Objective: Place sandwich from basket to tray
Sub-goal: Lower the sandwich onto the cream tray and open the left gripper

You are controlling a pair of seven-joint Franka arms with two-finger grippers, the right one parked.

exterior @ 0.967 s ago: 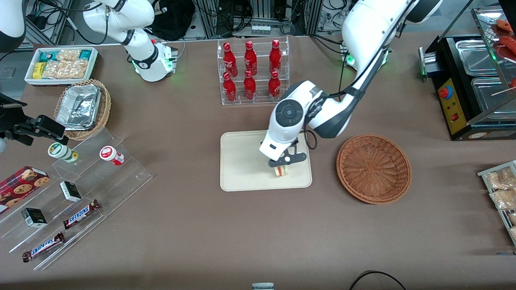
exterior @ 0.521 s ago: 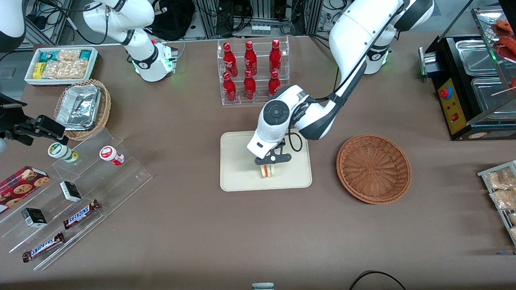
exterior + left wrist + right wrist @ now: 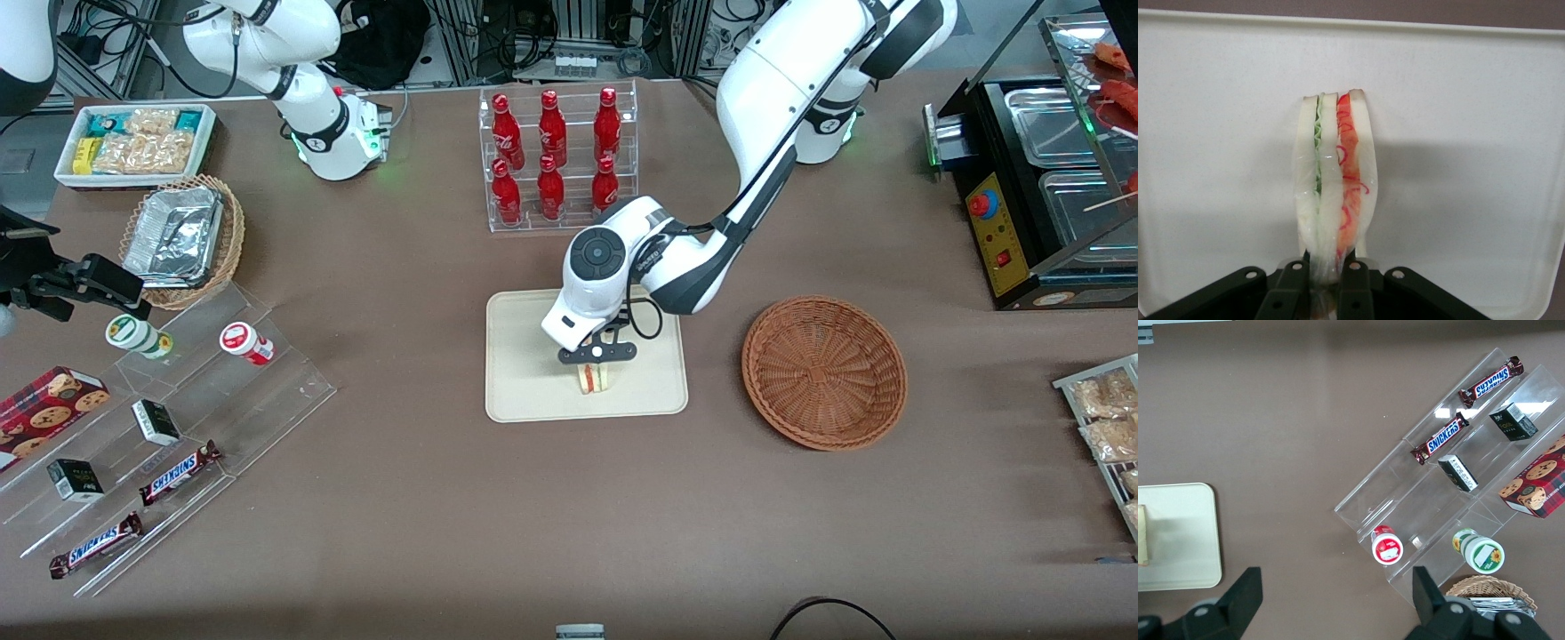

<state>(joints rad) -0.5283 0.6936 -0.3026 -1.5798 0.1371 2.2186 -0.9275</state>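
The sandwich (image 3: 594, 379) (image 3: 1335, 180) is a wrapped wedge of white bread with green and orange-red layers, held upright over the cream tray (image 3: 524, 373) (image 3: 1471, 133). My gripper (image 3: 597, 357) (image 3: 1327, 280) is shut on the sandwich's wrapped edge, black fingers (image 3: 1355, 283) pinching it from both sides. Whether the sandwich's lower edge touches the tray I cannot tell. The reddish-brown wicker basket (image 3: 824, 371) sits beside the tray, toward the working arm's end, with nothing in it. The tray's corner (image 3: 1185, 540) shows in the right wrist view, with the sandwich's edge (image 3: 1142, 537).
A clear rack of red bottles (image 3: 556, 160) stands farther from the camera than the tray. Acrylic steps with snack bars and cups (image 3: 169, 418) lie toward the parked arm's end, near a foil-tray basket (image 3: 182, 238) and a white snack bin (image 3: 135, 144). A black appliance (image 3: 1031, 191) stands toward the working arm's end.
My gripper has carried the sandwich from the tray's basket-side edge toward the tray's middle, most of it in the first half second, then only slightly.
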